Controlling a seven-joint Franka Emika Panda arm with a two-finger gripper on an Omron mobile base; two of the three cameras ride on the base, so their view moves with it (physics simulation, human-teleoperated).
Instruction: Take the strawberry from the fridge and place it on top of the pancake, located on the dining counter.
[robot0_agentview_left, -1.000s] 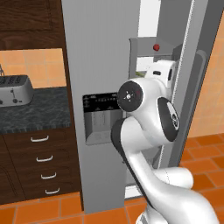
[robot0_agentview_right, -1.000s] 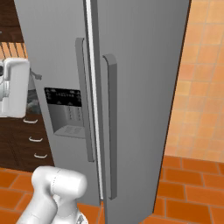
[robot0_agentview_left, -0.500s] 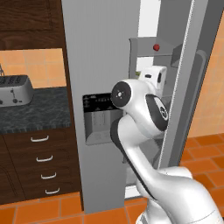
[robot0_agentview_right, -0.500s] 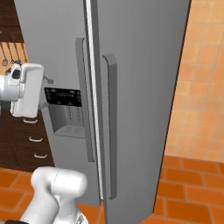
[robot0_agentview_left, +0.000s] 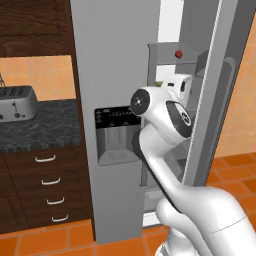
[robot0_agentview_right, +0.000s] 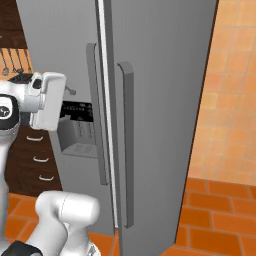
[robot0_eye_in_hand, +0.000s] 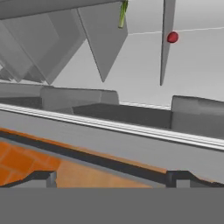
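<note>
Strawberry (robot0_agentview_left: 178, 54) sits on an upper shelf inside the fridge (robot0_agentview_left: 120, 65), whose right door stands ajar; in our hand view it shows as a small red dot (robot0_eye_in_hand: 173, 37) near a thin green item (robot0_eye_in_hand: 123, 13). Our gripper (robot0_eye_in_hand: 109, 178) is at the opening, level with the shelves, with both tips set wide apart and nothing between them. We judge ourselves in the reach step: next we need to push in through the gap, line up on the berry, and close gently.
</note>
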